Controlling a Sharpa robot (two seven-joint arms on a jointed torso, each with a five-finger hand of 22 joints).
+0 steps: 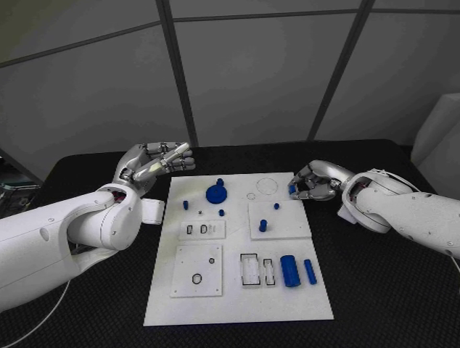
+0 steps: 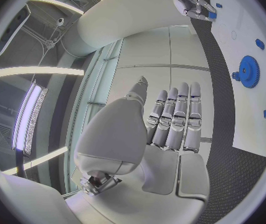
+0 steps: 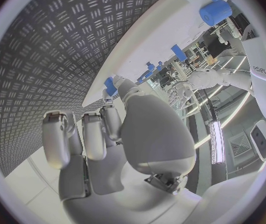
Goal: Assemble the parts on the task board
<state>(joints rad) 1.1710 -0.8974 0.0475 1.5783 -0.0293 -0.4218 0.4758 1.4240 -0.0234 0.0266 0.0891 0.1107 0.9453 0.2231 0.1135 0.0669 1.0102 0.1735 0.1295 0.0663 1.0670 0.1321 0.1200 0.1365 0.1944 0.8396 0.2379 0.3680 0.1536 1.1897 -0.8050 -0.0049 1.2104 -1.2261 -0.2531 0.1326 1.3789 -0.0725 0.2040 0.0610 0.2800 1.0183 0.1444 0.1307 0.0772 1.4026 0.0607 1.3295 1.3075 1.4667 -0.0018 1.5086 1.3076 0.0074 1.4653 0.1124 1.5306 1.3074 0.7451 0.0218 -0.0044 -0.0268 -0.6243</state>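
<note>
Task board (image 1: 241,304) white, long axis 12-to-6, centre of black table (image 1: 397,304). Blue gear (image 1: 216,193) lay flat near its 12 o'clock end. My right hand (image 1: 312,183) at board's 2 o'clock edge pinched small blue part (image 1: 292,189). My left hand (image 1: 154,162) at 10 o'clock, raised, fingers straight, holding nothing.

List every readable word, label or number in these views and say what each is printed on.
One dark brand mark on the left arm, seen in the right wrist view: too small and tilted to read surely.
Task board: outlines only, no text.
Blue parts, e.g. the gear: no markings.
</note>
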